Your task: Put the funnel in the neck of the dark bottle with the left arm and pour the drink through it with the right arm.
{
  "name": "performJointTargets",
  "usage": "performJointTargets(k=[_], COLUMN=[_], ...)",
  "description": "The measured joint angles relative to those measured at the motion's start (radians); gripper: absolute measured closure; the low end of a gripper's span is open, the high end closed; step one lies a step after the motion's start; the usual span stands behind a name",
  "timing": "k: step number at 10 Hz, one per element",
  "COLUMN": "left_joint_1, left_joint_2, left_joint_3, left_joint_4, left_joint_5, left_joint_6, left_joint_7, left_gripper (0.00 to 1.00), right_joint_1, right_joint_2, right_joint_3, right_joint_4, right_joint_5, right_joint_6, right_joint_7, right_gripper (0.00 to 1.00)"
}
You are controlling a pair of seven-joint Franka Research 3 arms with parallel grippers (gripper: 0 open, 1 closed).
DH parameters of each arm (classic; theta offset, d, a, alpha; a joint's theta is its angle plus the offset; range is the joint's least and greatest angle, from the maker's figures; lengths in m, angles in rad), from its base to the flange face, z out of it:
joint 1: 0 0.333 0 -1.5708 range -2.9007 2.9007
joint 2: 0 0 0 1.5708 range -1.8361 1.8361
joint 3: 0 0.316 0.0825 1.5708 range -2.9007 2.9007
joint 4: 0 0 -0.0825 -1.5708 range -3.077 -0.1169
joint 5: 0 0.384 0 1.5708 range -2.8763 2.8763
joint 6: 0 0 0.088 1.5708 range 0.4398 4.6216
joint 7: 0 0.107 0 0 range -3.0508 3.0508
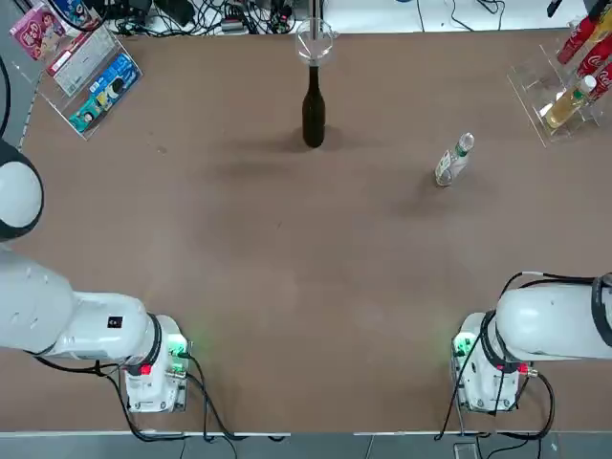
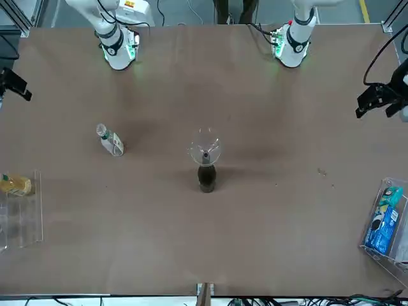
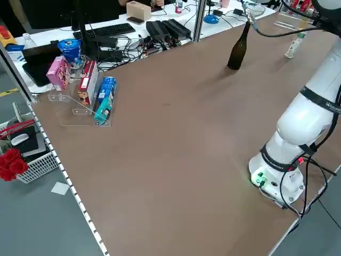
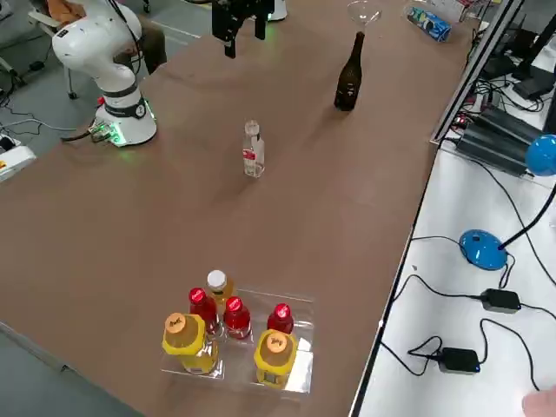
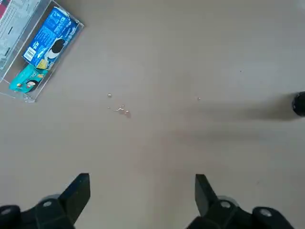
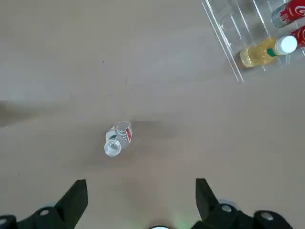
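The dark bottle (image 1: pixel 313 115) stands upright at the far middle of the table, and the clear funnel (image 1: pixel 316 40) sits in its neck; the front view shows the funnel (image 2: pixel 204 150) over the bottle (image 2: pixel 206 178). The drink (image 1: pixel 453 159), a small clear plastic bottle with a white label, stands upright to the right of it. My left gripper (image 5: pixel 140 191) hangs open and empty high over the table's left side, the dark bottle (image 5: pixel 299 102) far off. My right gripper (image 6: pixel 139 195) is open and empty, high above the drink (image 6: pixel 116 140).
A clear rack of snack boxes (image 1: pixel 86 67) stands at the far left corner. Another clear rack (image 1: pixel 564 86) with red cola bottles and a yellowish bottle is at the far right. Cables and desks lie beyond the far edge.
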Motion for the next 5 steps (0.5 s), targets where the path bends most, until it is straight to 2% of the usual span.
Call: performJointTargets(k=[5], left_joint_1=[0.0], left_joint_2=[0.0], left_joint_3=[0.0], left_joint_4=[0.0], left_joint_5=[-0.001], left_joint_6=[0.0], left_joint_7=[0.0], left_gripper=[0.03], right_joint_1=[0.0], right_joint_2=[-0.005], right_joint_3=[0.0], right_joint_4=[0.0], right_joint_5=[0.0], right_joint_6=[0.003], right_joint_7=[-0.005], right_gripper=[0.0])
